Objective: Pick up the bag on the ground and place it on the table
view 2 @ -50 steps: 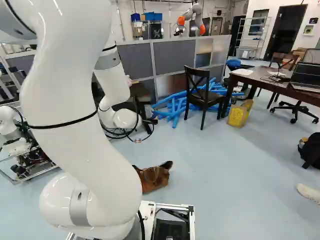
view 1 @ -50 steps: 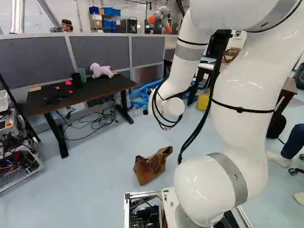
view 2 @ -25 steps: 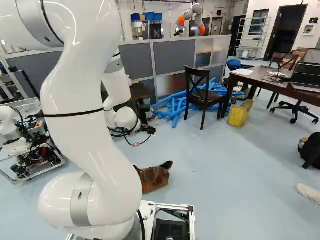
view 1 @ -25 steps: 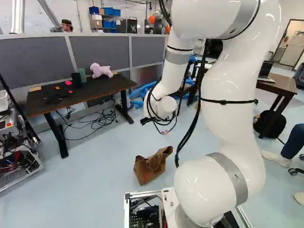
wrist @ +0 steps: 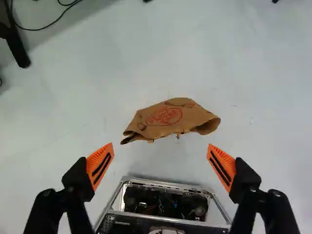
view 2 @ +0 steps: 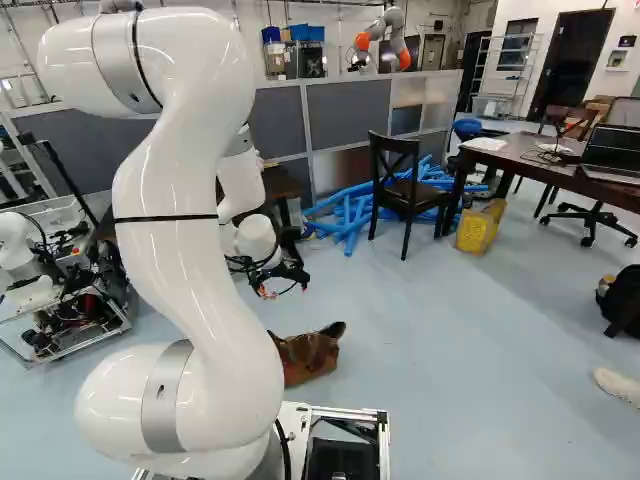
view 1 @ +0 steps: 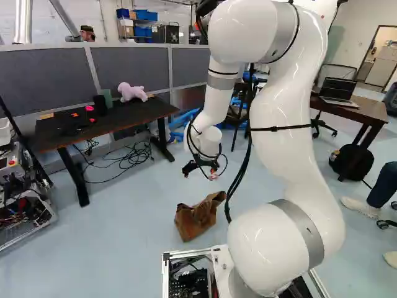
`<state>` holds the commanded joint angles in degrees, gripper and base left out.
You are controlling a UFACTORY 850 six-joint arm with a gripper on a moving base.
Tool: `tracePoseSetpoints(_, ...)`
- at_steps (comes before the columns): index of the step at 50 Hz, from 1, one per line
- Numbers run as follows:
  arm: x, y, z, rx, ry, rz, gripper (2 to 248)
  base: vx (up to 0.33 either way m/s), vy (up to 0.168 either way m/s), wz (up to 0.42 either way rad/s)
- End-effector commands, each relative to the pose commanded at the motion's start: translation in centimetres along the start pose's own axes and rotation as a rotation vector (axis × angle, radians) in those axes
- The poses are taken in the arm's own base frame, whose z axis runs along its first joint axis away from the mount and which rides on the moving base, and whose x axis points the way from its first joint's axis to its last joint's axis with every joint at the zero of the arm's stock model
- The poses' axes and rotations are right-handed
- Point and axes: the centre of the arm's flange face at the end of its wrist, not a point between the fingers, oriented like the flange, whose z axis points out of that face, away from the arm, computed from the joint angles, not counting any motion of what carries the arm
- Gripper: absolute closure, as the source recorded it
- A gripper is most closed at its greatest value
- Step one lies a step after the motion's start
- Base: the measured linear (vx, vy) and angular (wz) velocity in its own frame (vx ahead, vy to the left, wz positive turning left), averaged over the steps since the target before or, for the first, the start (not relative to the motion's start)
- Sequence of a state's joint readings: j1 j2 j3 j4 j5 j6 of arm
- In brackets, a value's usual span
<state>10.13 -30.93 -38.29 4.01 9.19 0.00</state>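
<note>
In the left base view my gripper hangs in the air above and beyond the brown paper bag, which lies crumpled on the floor just ahead of the base. The wrist view has the gripper open, its orange-padded fingers wide apart with nothing between them. Ahead of the fingertips lies the bag, on the floor well below. A dark-topped table stands at the left of the left base view, bearing a pink plush toy and a dark cup.
Cables lie on the floor by the table. A chair, blue tubes, a yellow box and a desk with a laptop stand farther off. Another robot is behind the partition. The base's metal frame is well below the gripper.
The arm has shifted leftward in the left base view, bringing the gripper out from behind it and nearer the bag. The base and bag have stayed put.
</note>
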Motion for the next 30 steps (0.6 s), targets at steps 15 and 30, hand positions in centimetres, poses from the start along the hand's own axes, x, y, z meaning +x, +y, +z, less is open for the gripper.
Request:
tracePoseSetpoints(15,0.6,0.1,2.5,-0.009,-0.047,0.045,3,0.000,0.000,0.000)
tracePoseSetpoints(30,0.7,-0.2,4.9,-0.015,-0.119,0.086,3,0.000,0.000,0.000)
